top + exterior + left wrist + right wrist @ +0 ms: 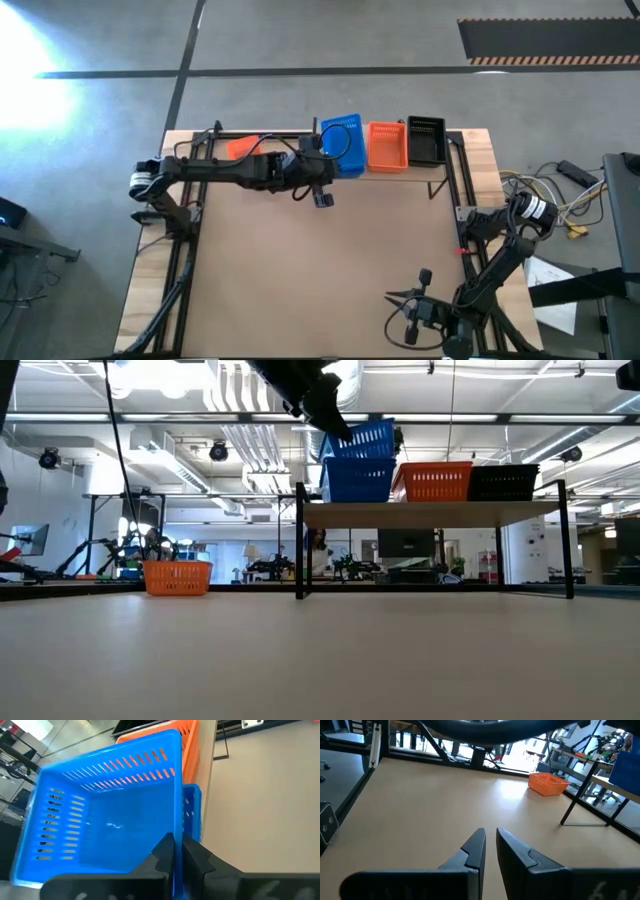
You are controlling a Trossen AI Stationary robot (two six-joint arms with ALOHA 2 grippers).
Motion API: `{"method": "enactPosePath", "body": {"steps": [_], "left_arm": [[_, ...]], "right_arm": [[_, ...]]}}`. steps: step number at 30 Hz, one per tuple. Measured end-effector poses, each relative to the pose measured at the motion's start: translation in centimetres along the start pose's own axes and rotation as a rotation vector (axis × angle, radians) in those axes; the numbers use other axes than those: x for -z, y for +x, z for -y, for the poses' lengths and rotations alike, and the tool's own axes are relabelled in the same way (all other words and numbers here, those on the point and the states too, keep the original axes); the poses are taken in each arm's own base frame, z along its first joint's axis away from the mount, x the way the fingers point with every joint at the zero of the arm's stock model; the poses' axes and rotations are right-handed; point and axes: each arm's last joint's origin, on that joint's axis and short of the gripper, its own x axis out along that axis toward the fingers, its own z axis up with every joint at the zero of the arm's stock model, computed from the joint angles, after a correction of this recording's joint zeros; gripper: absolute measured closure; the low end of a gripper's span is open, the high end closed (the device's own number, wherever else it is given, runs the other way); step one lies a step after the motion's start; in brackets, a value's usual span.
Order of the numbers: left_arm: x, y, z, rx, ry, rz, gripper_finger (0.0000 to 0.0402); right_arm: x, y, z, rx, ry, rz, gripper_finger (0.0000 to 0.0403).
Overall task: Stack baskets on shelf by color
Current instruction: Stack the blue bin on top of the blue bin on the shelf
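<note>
Here, the left gripper (pixel 174 851) is clamped on the near wall of a blue basket (pixel 107 815), holding it tilted above another blue basket (pixel 358 481) that sits at the left end of the shelf (pixel 430 510). The shelf stands along the far edge of the table (pixel 300 270); it is a light wood board on thin black legs. On it, from left to right, are the blue stack, an orange basket (pixel 387 146) in the middle and a black basket (pixel 427 140) at the right end, each just beside the next. 1 more orange basket (pixel 177 575) rests on the tabletop near the far left corner, clear of the shelf. The right gripper (pixel 490 847) waits near the table's front right corner, its fingers nearly together and holding nothing. The baskets are small rectangular plastic tubs with rows of slots in their walls and slightly flared rims. They look light and fairly stiff, though the thin walls would likely flex under a hard pinch. The smooth plastic may slip, so a grip over the top of 1 wall, close to the rim, seems the best hold. Held from 1 side like this, a basket hangs at an angle and will probably need levelling before it nests into the 1 below.
</note>
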Motion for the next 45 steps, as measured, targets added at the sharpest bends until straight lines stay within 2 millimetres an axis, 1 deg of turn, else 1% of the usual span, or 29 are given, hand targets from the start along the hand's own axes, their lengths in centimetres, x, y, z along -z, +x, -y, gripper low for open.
{"method": "enactPosePath", "body": {"steps": [4,8,10,13,18,21,26,29,31,35,41,45], "left_arm": [[0.0,0.0,-0.2,-0.006,-0.002,0.003,0.0401],[0.1,0.1,-0.1,-0.005,0.035,-0.002,0.0401],[0.1,0.1,-0.1,-0.005,0.041,-0.002,0.0396],[0.1,0.1,-0.1,-0.004,0.043,-0.005,0.0374],[0.2,0.1,-0.1,-0.002,0.047,-0.013,0.0328],[0.0,-0.3,-0.3,0.005,0.056,-0.033,0.0305],[-0.4,-0.6,-0.5,0.006,0.055,-0.031,0.028],[-0.3,-0.6,-0.2,0.068,0.047,-0.016,0.0271],[0.0,-0.4,0.1,0.127,0.034,-0.004,0.0268],[1.0,0.8,1.0,0.142,0.085,-0.044,0.0267],[1.8,2.7,1.5,-0.01,0.19,-0.12,0.0267],[1.8,3.0,1.6,-0.033,0.199,-0.116,0.0267]], "right_arm": [[0.0,0.0,0.0,0.0,-0.001,0.0,0.0365],[0.0,0.0,0.0,0.0,-0.001,-0.001,0.0365],[0.0,0.0,0.0,0.0,-0.001,-0.001,0.0365],[0.0,0.0,0.0,0.0,0.008,-0.001,0.0365],[0.0,0.0,0.0,-0.001,0.012,-0.001,0.0365],[0.1,0.0,0.0,-0.001,0.012,-0.002,0.0365],[0.1,0.0,0.0,-0.001,0.012,-0.002,0.0365],[0.1,0.0,0.0,-0.001,0.012,-0.002,0.0365],[0.1,0.0,0.0,-0.001,0.012,-0.002,0.0365],[0.1,0.0,0.0,0.0,0.011,-0.002,0.0365],[0.2,0.0,0.1,0.0,0.018,-0.003,0.0365],[0.2,0.0,0.1,-0.001,0.018,-0.004,0.0365]]}}
